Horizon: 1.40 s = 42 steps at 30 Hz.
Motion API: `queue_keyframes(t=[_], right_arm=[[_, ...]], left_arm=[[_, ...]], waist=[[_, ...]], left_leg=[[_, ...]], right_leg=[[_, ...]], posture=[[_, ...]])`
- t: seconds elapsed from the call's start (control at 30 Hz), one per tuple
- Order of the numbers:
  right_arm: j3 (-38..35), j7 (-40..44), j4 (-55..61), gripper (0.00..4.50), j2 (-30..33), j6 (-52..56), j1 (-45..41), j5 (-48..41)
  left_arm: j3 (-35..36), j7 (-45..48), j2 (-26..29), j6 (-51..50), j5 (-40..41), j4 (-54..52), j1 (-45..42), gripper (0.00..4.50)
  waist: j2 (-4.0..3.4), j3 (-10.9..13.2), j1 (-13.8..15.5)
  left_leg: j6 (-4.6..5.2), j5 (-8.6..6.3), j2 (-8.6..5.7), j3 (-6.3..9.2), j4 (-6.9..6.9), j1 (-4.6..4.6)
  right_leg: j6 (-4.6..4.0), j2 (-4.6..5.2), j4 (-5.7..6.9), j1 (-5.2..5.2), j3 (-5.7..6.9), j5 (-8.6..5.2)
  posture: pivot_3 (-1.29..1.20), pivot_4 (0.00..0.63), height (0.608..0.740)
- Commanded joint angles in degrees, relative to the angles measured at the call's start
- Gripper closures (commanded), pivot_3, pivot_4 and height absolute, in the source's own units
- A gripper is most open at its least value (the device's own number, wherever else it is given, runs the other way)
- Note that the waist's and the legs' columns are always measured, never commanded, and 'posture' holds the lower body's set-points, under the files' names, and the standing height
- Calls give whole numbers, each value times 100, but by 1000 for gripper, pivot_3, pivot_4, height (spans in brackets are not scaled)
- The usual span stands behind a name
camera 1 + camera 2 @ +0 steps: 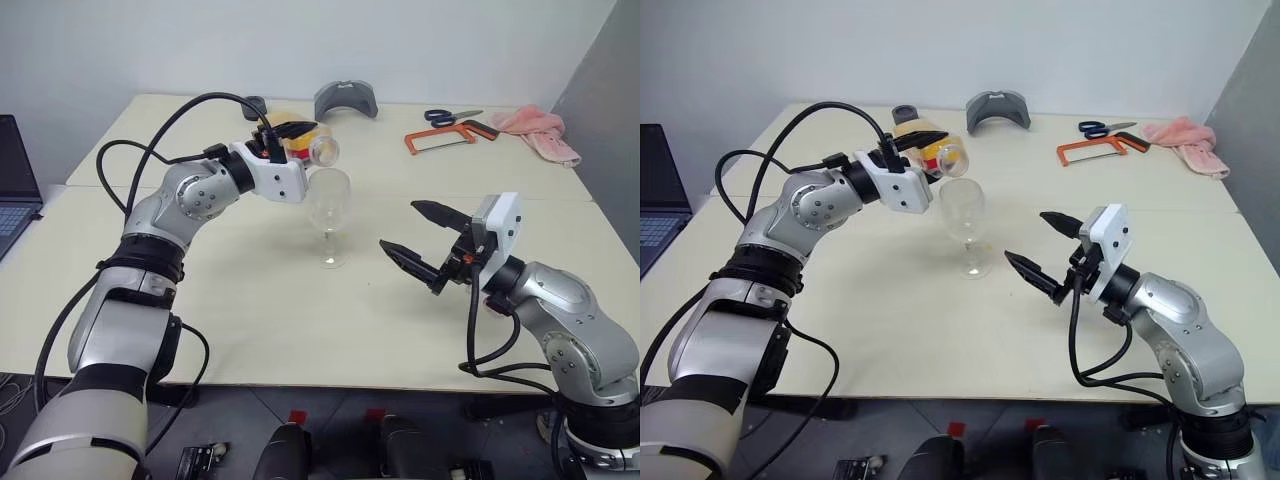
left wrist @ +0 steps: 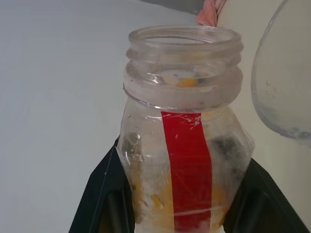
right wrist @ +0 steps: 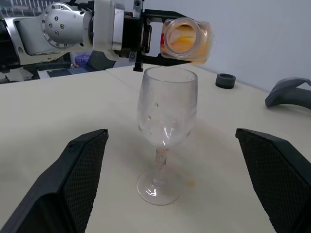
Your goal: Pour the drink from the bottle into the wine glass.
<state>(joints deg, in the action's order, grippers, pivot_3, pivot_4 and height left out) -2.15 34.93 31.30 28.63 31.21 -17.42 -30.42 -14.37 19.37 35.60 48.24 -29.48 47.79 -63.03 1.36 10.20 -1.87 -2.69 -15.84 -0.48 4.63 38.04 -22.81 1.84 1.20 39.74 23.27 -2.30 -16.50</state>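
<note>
The small clear plastic bottle [image 3: 186, 41] with its red-and-white label strip is uncapped and tipped about level, its open mouth just above the rim of the clear stemmed wine glass [image 3: 166, 121]. Some bright orange drink [image 3: 181, 44] sits inside the bottle; the glass bowl looks empty, so the pour seems barely begun. The glass stands upright on the pale table [image 1: 250, 330]. The left tool [image 1: 285, 130] is clamped on the bottle. The right tool [image 1: 415, 232] hovers near the glass, its jaws wide apart, holding nothing.
</note>
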Motion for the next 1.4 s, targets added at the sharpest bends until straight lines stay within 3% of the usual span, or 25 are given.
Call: queue_keyframes(t=[0.03,1.4], right_arm=[[-52,-7,129,0,-31,-94,-119,-90],[168,5,59,0,-187,-166,-96,-15]], left_arm=[[11,-228,127,133,-67,-95,-270,2809],[-578,-1672,644,635,-1229,656,-1013,2809]], waist=[[0,0,0],[0,0,-2]], left_leg=[[0,0,0,0,0,0],[0,0,-2,-3,3,0]], right_leg=[[0,0,0,0,0,0],[0,1,11,4,-1,0]], posture=[[0,150,740],[0,150,740]])
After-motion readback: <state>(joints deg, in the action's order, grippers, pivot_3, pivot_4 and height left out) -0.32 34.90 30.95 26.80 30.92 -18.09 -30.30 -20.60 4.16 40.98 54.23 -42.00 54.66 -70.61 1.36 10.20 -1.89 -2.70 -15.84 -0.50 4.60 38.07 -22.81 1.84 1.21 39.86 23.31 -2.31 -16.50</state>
